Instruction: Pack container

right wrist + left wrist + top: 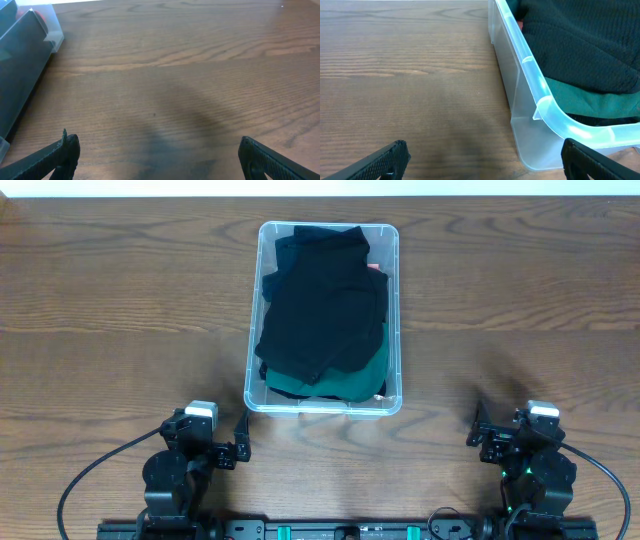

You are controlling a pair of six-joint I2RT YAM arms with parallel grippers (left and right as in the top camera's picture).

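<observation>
Left gripper (pixel 485 148) and right gripper (pixel 159 143) stand fully released, gripping nothing, low over the wooden table (pixel 120 300). The container (pixel 252 350) sits at table centre, ahead of both grippers, its near left corner just beside the left gripper. Inside, black fabric (pixel 325 310) lies over green fabric (pixel 340 385).

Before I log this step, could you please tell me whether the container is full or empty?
Full: the container holds black fabric piled over green fabric, reaching about rim height.
</observation>
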